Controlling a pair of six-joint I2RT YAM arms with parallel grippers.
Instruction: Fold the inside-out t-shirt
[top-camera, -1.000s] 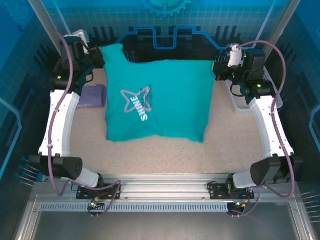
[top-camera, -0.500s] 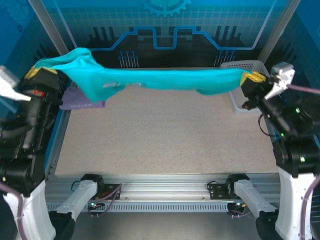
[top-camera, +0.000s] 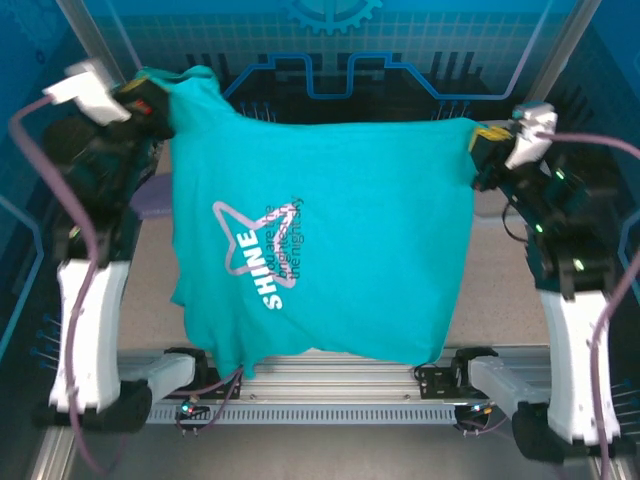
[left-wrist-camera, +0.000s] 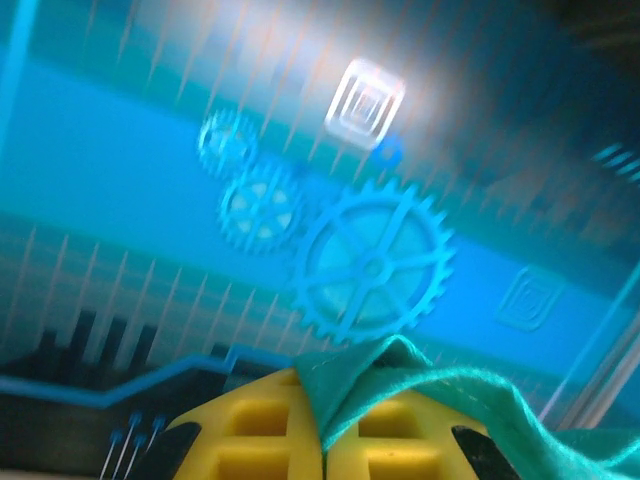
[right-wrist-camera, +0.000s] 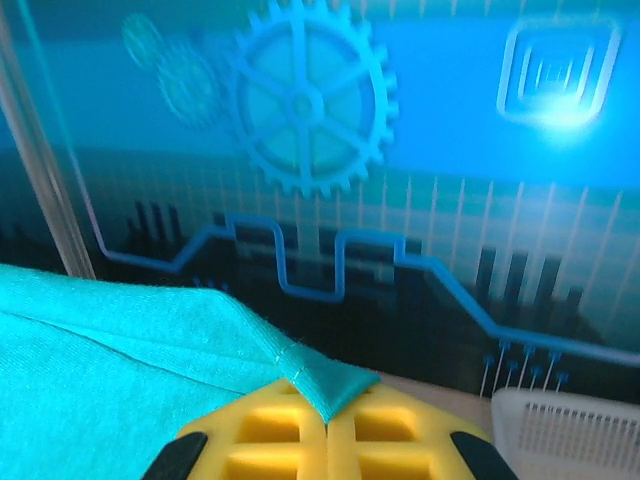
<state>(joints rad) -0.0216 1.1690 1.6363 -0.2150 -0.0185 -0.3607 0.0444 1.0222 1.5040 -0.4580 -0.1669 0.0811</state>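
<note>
The inside-out t-shirt (top-camera: 360, 220), teal with a pale "SHINE" print (top-camera: 262, 255), hangs spread out in the air above the table, stretched between both arms. My left gripper (top-camera: 152, 100) is shut on its top left corner, and my right gripper (top-camera: 482, 148) is shut on its top right corner. In the left wrist view the yellow fingers (left-wrist-camera: 260, 430) of my left gripper (left-wrist-camera: 325, 425) pinch a bunched fold of the t-shirt (left-wrist-camera: 400, 380). The right wrist view has my right gripper (right-wrist-camera: 327, 425) clamped on a hemmed corner of the t-shirt (right-wrist-camera: 120, 350).
A lavender folded garment (top-camera: 148, 205) lies at the table's left edge behind the left arm. A white basket (right-wrist-camera: 570, 430) stands at the back right. The speckled table (top-camera: 500, 290) shows to the right of the hanging cloth, and the metal rail (top-camera: 330, 385) runs along its near edge.
The t-shirt hung lower above the table a second ago, held at its far corners. Both arms have lifted it, and it now hangs spread out and much closer to the top camera.
</note>
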